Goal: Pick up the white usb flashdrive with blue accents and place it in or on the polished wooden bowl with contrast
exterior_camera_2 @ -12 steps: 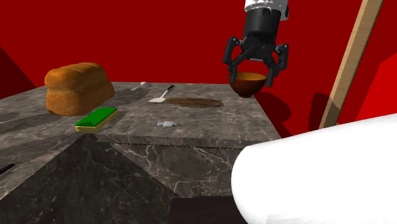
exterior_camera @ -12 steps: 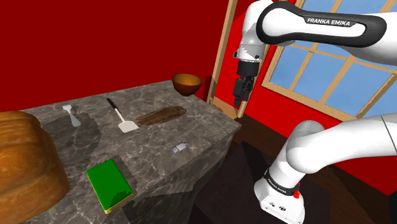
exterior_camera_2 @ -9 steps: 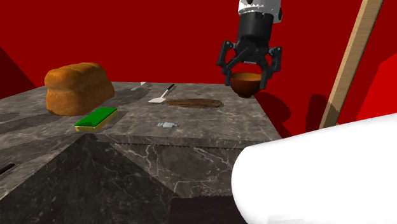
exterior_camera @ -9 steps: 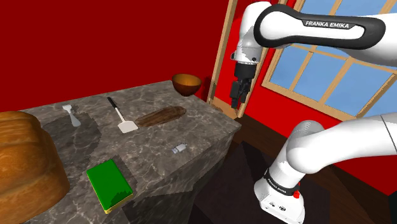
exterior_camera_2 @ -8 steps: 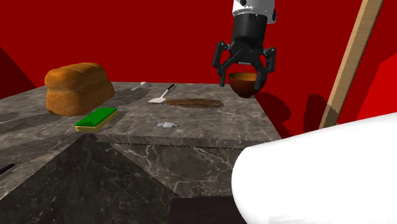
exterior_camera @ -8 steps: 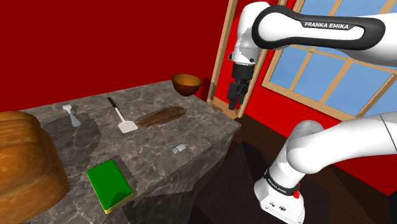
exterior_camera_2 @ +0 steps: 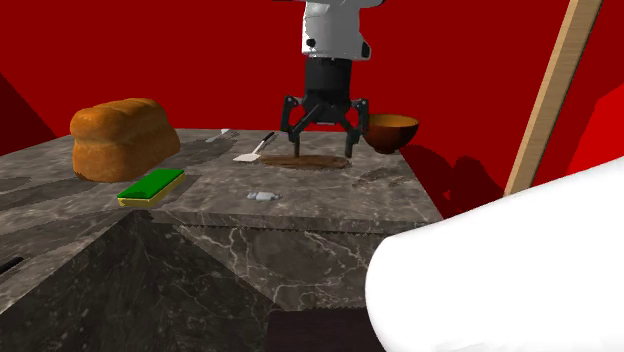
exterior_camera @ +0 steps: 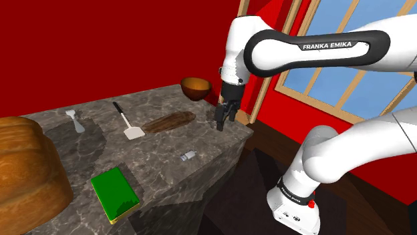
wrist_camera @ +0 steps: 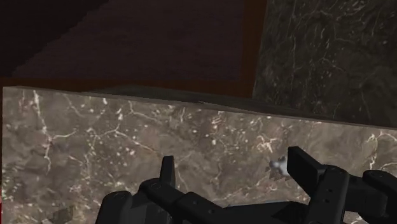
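Claw: all-black two-finger gripper (exterior_camera: 219, 122) (exterior_camera_2: 321, 141) (wrist_camera: 232, 167), pointing down, hanging just above the counter near its edge.
Claw state: fingers (wrist_camera: 299, 163) spread wide apart, nothing between them, nothing touched.
Flashdrive: small pale flashdrive (exterior_camera: 187, 156) (exterior_camera_2: 263, 196) (wrist_camera: 277, 165), a short blocky stick, lying flat on the stone. It sits apart from the claw, down and to the shoulder view's left of it, close to the counter's near edge. In the wrist view it shows between the two fingertips, just beside the right-hand one.
Bowl: round brown wooden bowl (exterior_camera: 196, 87) (exterior_camera_2: 390, 131), smooth and glossy, upright at the far corner of the counter. It is beyond the claw, to the second exterior view's right of it, well apart.
Counter: dark grey marble counter (exterior_camera: 167, 143) (exterior_camera_2: 330, 205) (wrist_camera: 95, 140) with pale veins, square-cut edges.
Board: flat oval wooden board (exterior_camera: 168, 121) (exterior_camera_2: 308, 161), dark grain, just beside the claw on the shoulder view's left.
Spatula: spatula (exterior_camera: 127, 122) (exterior_camera_2: 255, 150), black handle, pale flat blade, past the board from the claw.
Block: flat green block (exterior_camera: 115, 193) (exterior_camera_2: 151, 187) with a yellow rim, far from the claw.
Loaf: big crusty brown loaf (exterior_camera: 27, 167) (exterior_camera_2: 124, 137), rounded top, farthest from the claw.
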